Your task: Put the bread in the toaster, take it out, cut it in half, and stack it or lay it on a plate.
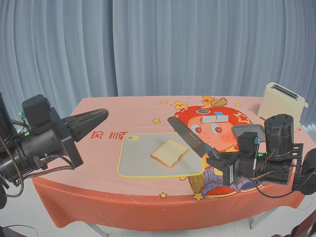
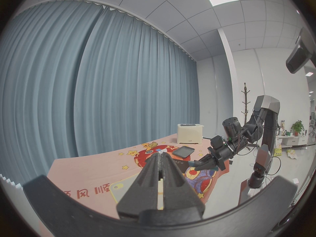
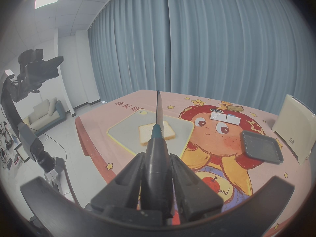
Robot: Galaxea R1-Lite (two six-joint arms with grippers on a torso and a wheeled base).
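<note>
Nearest us our raised left gripper (image 1: 100, 113) sits closed and empty, our level right gripper (image 1: 212, 154) clamps the black knife (image 1: 187, 134), blade slanting above the grey board (image 1: 138, 163) where the square bread (image 1: 169, 152) lies flat, cream toaster (image 1: 279, 104) farthest.

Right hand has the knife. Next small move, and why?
Probably lower the right hand so the knife meets the bread: it lies whole on the cutting board, and the blade looks raised above, lined across it.
</note>
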